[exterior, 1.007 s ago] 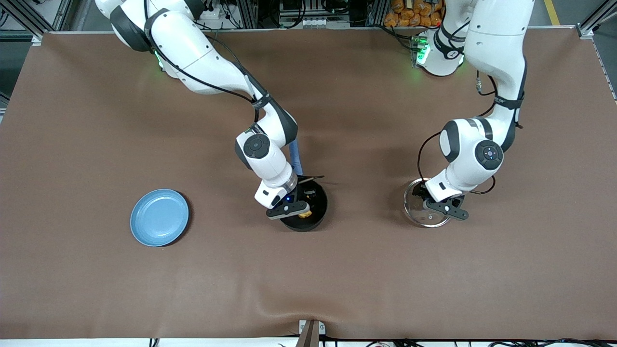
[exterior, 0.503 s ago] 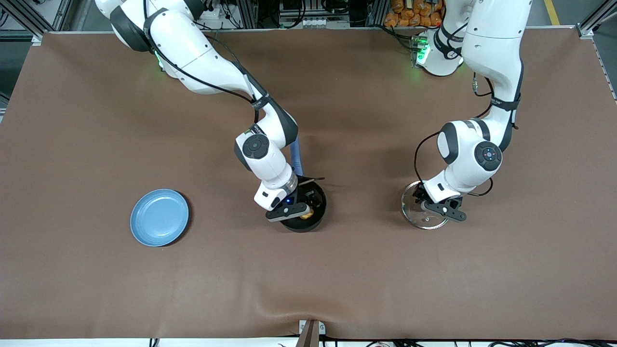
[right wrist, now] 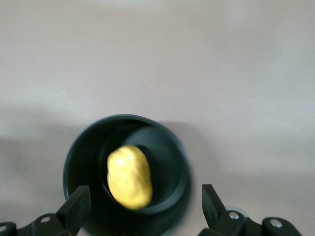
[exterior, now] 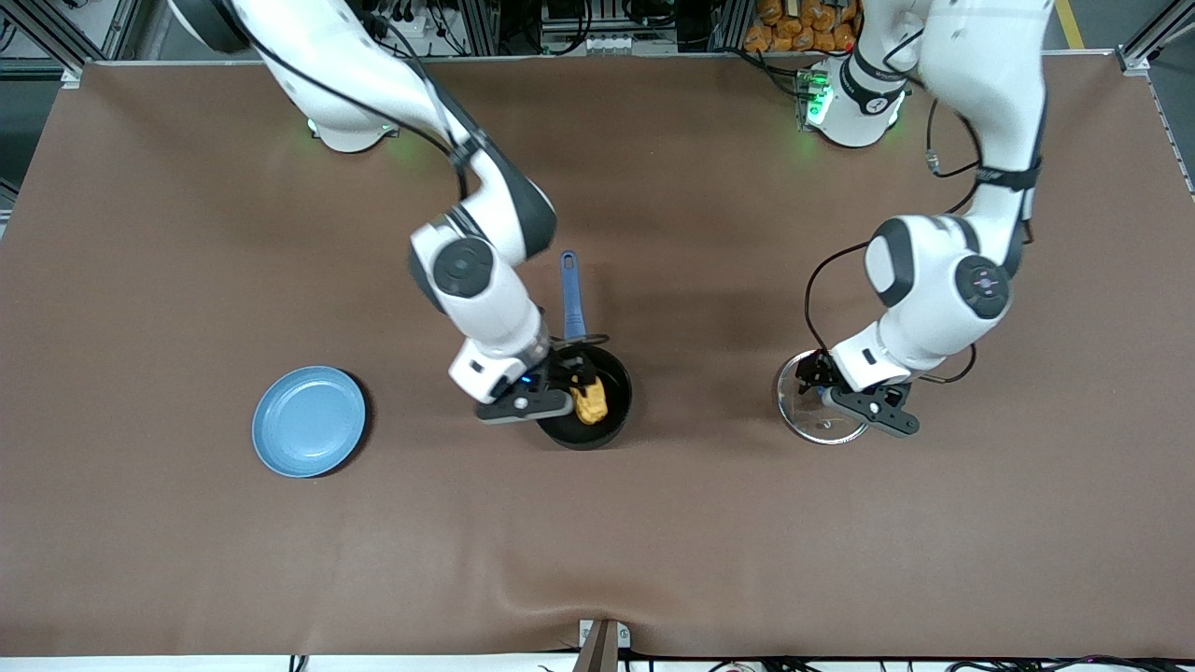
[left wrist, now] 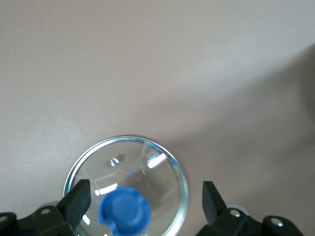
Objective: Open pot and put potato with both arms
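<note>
Right tool (exterior: 560, 383): spread, gripping nothing, over the pot's rim on the side toward the right arm's end of the bench; its 2 fingers (right wrist: 74, 204) frame the pot in the right wrist view.
Left tool (exterior: 826, 392): spread, gripping nothing, over the lid; its fingers (left wrist: 78, 196) stand clear on either side of the blue knob (left wrist: 124, 211).
Potato (exterior: 590, 401): lies loose inside the pot, touching neither tool.
Pot (exterior: 616, 425): open, near the middle of the bench, blue handle (exterior: 570, 299) pointing toward the robots' bases.
Lid (exterior: 801, 411): flat on the bench toward the left arm's end, well apart from the pot, knob up.
Plate (exterior: 309, 421): toward the right arm's end, well apart from the pot.
Step in hand: by my reading both parts are done, with the lid off and the potato in, so the release looks over and both open tools are already rising away.
Next move: likely each arm draws back outward to its own end of the bench, tools spread, so no finger catches the rim or the knob.
Edges and room: bare bench (exterior: 653, 541) all around the pot and the lid; only the pot's rim and handle and the potato sit close to the right tool.
</note>
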Motion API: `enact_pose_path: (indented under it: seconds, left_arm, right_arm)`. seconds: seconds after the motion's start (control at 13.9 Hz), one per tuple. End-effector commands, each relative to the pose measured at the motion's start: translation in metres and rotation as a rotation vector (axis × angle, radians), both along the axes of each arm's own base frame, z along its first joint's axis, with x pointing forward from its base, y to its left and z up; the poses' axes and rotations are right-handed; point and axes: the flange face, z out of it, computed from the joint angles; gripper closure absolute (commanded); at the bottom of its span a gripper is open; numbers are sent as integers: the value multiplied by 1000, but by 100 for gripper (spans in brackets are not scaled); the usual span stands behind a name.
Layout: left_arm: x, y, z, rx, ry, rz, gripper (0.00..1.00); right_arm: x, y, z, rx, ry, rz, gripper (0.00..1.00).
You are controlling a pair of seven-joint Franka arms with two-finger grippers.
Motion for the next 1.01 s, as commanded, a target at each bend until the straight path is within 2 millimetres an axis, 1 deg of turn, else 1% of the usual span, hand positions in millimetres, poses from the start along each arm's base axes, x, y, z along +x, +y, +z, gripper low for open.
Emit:
enact_pose_path:
  seconds: [0.0,0.14,0.22,0.29,0.36,0.43,0.5,0.58,0.65,0.72,0.79,0.86,0.93]
  left_arm:
    - [10,2,82,69,49,53,0]
    - [9,-3,130,102,84,83,0]
    - [8,-4,150,101,101,92,0]
    - [8,-2,172,107,109,114,0]
    - [4,8,193,111,118,152,0]
    - [-3,11,210,100,129,189,0]
    - [-10,19,230,73,128,240,0]
    - [-18,22,246,49,129,280,0]
    - [-26,23,262,45,113,298,0]
    - [-33,21,275,58,92,302,0]
    - [-40,21,287,63,81,309,0]
    - [-45,25,293,65,82,317,0]
    - [-52,27,304,63,72,320,0]
  right_arm:
    - [4,-74,68,-53,49,-94,0]
    - [18,-138,103,-79,52,-172,0]
    - [19,-167,118,-93,73,-193,0]
    - [16,-189,136,-99,79,-204,0]
    - [15,-215,148,-104,84,-215,0]
    - [10,-234,163,-113,86,-201,0]
    - [7,-259,171,-118,87,-190,0]
    - [3,-287,179,-121,77,-166,0]
    - [-3,-303,186,-125,69,-141,0]
    - [-8,-325,192,-128,65,-147,0]
    - [-15,-342,199,-130,58,-146,0]
    - [-21,-354,203,-135,53,-131,0]
    - [-28,-372,208,-140,48,-128,0]
